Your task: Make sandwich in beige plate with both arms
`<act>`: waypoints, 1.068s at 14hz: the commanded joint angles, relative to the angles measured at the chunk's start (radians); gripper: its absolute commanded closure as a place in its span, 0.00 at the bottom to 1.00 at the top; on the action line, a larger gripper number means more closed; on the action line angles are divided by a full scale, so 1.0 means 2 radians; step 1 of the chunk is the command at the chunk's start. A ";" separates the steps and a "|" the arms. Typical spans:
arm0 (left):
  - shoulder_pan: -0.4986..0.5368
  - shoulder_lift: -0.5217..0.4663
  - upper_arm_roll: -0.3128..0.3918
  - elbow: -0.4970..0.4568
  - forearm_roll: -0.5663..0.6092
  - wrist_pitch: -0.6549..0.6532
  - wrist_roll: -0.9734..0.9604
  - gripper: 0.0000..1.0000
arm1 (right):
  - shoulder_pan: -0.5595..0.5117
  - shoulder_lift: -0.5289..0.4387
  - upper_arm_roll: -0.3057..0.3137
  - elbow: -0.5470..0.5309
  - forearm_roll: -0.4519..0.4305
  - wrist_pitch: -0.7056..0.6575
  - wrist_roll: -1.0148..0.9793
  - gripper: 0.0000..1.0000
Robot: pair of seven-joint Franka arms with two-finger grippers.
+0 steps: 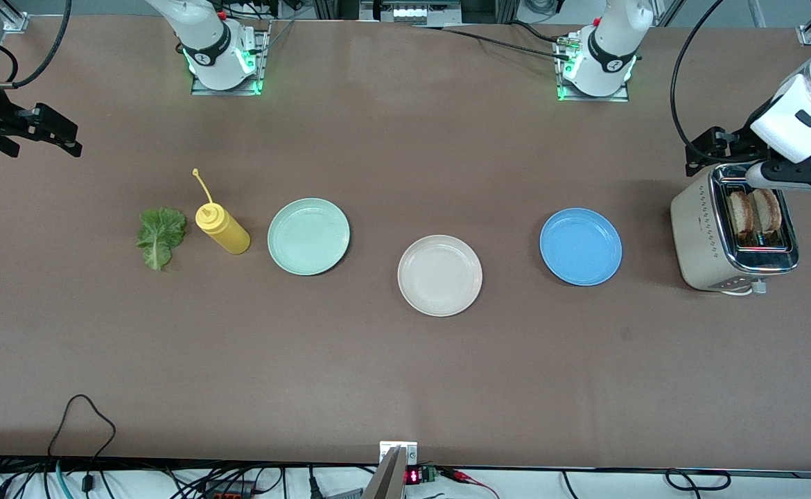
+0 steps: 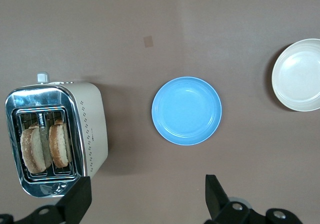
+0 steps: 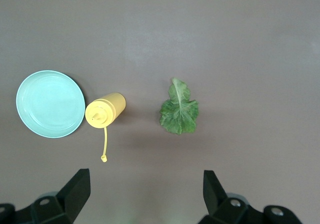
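The beige plate [image 1: 439, 275] is sitting bare near the middle of the worktop, between a mint-green plate [image 1: 308, 235] and a blue plate [image 1: 581, 246]. Nothing is being assembled yet: two bread slices [image 1: 754, 211] are standing in the toaster [image 1: 731, 232] at the left arm's end of the worktop, and the lettuce leaf [image 1: 161, 237] is lying flat at the right arm's end, beside a yellow squeeze bottle [image 1: 222, 229].

The left gripper [image 2: 147, 199] is hanging over the toaster's edge with its jaws released and holding nothing. The right gripper [image 3: 145, 196] is hovering over the bare worktop at its own end, jaws likewise spread and empty.

The slices are sitting close together in narrow slots, so a jaw could be catching the chrome rim or both slices at once, tipping the toaster. The thin leaf could be slipping or tearing under a pinch against the worktop. The bottle beside it could be getting knocked over.
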 commanded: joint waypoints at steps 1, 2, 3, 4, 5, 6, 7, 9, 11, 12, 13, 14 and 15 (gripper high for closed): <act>-0.002 -0.002 0.002 0.006 -0.001 -0.009 -0.004 0.00 | 0.001 0.001 0.001 0.009 0.002 -0.011 0.000 0.00; -0.002 -0.002 0.002 0.006 -0.001 -0.011 -0.004 0.00 | 0.001 0.001 0.001 0.009 0.002 -0.010 0.001 0.00; -0.001 -0.002 0.003 0.006 -0.001 -0.012 -0.004 0.00 | 0.001 0.001 0.001 0.009 0.001 -0.010 0.001 0.00; -0.001 -0.002 0.003 0.006 -0.001 -0.012 -0.004 0.00 | 0.001 0.001 0.001 0.009 0.002 -0.010 0.001 0.00; -0.002 -0.002 0.003 0.006 -0.001 -0.012 -0.004 0.00 | 0.001 0.001 0.001 0.009 0.002 -0.010 0.001 0.00; -0.002 -0.002 0.003 0.006 -0.001 -0.013 -0.004 0.00 | 0.001 0.001 0.001 0.009 0.002 -0.010 0.001 0.00; -0.001 -0.002 0.003 0.006 -0.001 -0.013 -0.004 0.00 | 0.001 0.001 0.001 0.009 0.001 -0.010 0.001 0.00; -0.001 -0.002 0.003 0.006 -0.001 -0.013 -0.006 0.00 | 0.001 0.001 0.001 0.009 0.002 -0.010 0.001 0.00; -0.001 -0.002 0.004 0.006 -0.001 -0.013 -0.006 0.00 | 0.000 0.002 0.001 0.008 0.002 -0.010 0.001 0.00; -0.001 -0.002 0.003 0.006 -0.001 -0.013 -0.006 0.00 | 0.000 0.002 0.001 0.008 0.002 -0.010 0.001 0.00; -0.002 -0.002 0.003 0.006 -0.001 -0.013 -0.010 0.00 | 0.000 0.002 0.001 0.008 0.002 -0.010 0.001 0.00; -0.002 -0.001 0.003 0.006 -0.001 -0.019 -0.010 0.00 | 0.000 0.002 0.001 0.008 0.002 -0.010 0.001 0.00; -0.002 0.006 0.003 0.006 -0.001 -0.030 -0.010 0.00 | 0.000 0.002 0.001 0.008 0.002 -0.010 0.001 0.00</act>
